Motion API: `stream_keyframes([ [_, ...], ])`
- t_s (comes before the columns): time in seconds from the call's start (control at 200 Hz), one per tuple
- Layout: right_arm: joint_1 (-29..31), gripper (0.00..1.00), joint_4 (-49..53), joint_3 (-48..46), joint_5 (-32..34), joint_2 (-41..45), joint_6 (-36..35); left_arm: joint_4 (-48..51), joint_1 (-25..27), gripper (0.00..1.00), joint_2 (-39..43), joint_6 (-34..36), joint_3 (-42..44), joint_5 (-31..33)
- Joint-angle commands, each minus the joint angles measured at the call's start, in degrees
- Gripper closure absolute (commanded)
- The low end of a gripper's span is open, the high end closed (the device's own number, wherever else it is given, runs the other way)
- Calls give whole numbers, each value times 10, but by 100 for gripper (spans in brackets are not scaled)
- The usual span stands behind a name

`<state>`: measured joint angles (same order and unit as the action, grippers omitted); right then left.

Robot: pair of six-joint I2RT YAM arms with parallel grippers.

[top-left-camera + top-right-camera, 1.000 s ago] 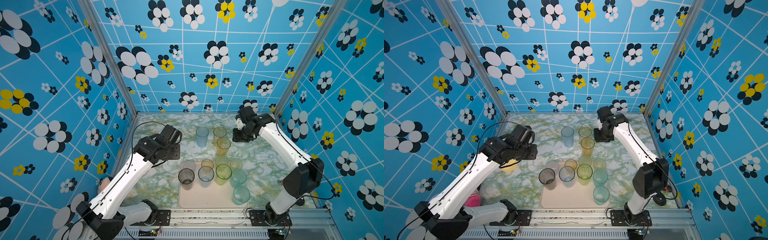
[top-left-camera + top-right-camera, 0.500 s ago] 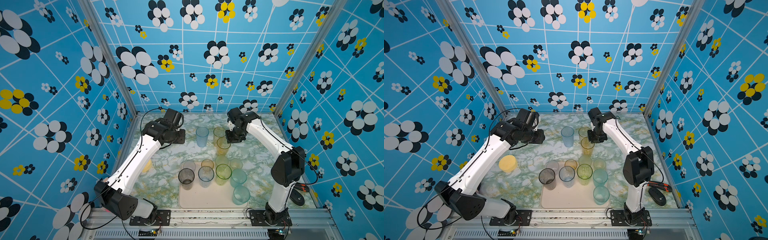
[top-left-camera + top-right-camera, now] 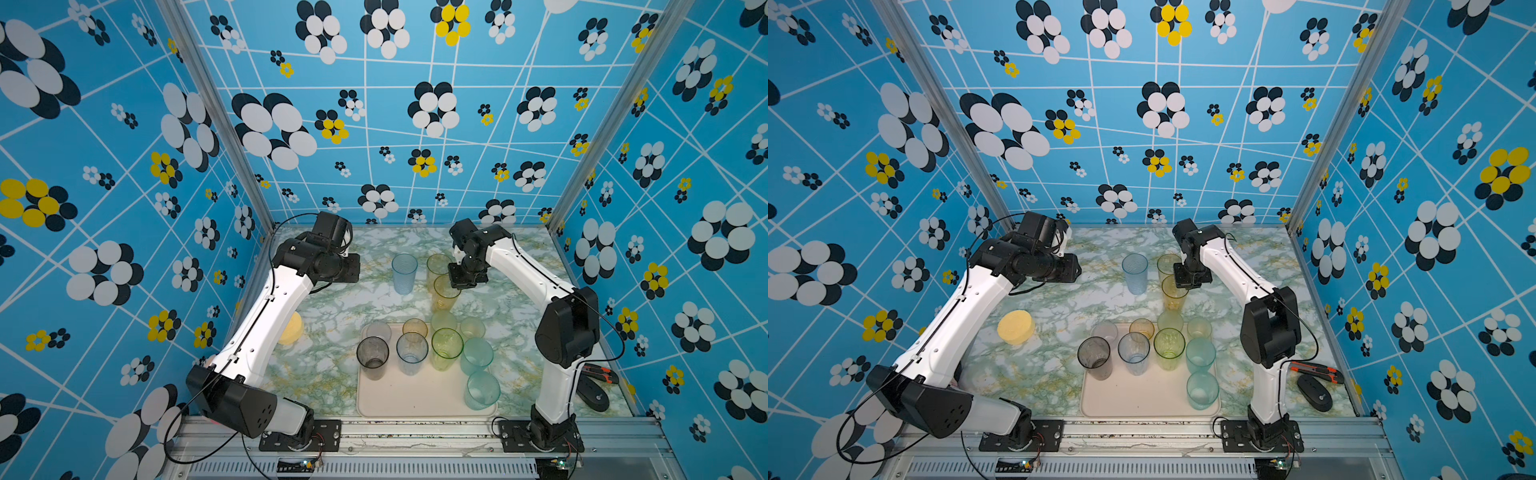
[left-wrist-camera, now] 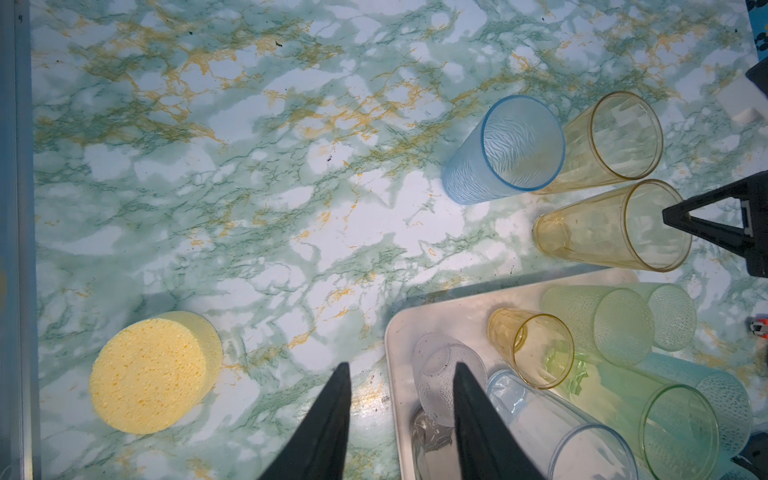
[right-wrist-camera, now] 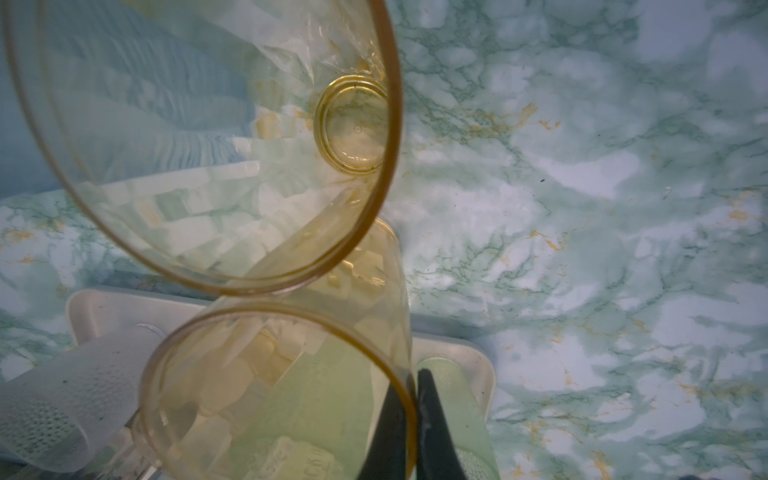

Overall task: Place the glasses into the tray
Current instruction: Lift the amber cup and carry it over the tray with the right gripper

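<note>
Tray [image 3: 415, 399], cream, nearest me: holds the sorted glasses, two teal to the front right, then a tall row ending in the smoky grey glass [image 3: 372, 357], with short ones at its far edge. Nine by my count.

Amber glass [image 3: 445, 293], tall, upright on the marble just beyond the tray's far edge: not yet in. Right gripper [image 5: 413, 419] has just pinched shut on its rim, one finger inside and one outside. A second ago it hung beyond the tray's far right corner, jaws apart. The pick looks made, so I'd judge the lift comes next.

Second amber glass [image 3: 438, 264] and blue glass [image 3: 404, 272], farther beyond the tray: both waiting.

Left gripper [image 4: 399, 368], high off the tray's far left corner: part open, empty. Its arm has swung away, uncovering the yellow sponge [image 3: 1016, 326].
</note>
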<state>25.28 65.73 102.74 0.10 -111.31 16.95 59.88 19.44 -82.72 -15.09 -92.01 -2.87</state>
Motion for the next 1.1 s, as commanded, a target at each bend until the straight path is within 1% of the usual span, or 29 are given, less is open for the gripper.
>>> stream_keyframes([
  [0.0,5,100,22,15,27,41,3,13,-6,58,-1,16,-6,-16],
  [0.195,7,100,75,31,79,137,-3,13,-7,58,5,20,3,-21],
  [0.275,11,100,77,40,86,193,-4,6,-7,58,10,20,13,-21],
  [0.385,45,100,73,43,86,267,-22,-3,-8,58,9,23,24,-25],
  [0.49,122,100,103,43,97,330,-50,-13,-7,58,4,24,30,-28],
  [0.54,159,100,112,37,85,357,-62,-18,-7,58,0,24,29,-31],
  [0.575,196,100,114,26,84,380,-62,-23,-7,58,-4,23,29,-34],
  [0.63,249,100,126,10,60,410,-51,-30,-7,58,-12,23,26,-39],
  [0.705,315,100,136,-14,52,437,-24,-34,-7,58,-25,20,17,-45],
  [0.775,381,100,151,-41,64,451,9,-37,-4,58,-36,17,5,-45],
  [0.865,468,100,165,-82,96,452,47,-36,0,58,-47,16,-12,-40],
  [0.93,498,100,158,-105,104,450,63,-31,6,58,-54,17,-26,-34],
  [0.975,511,100,143,-145,105,450,72,-28,9,58,-57,17,-33,-30],
  [1.095,517,100,95,-216,118,457,81,-21,17,58,-67,16,-51,-24],
])
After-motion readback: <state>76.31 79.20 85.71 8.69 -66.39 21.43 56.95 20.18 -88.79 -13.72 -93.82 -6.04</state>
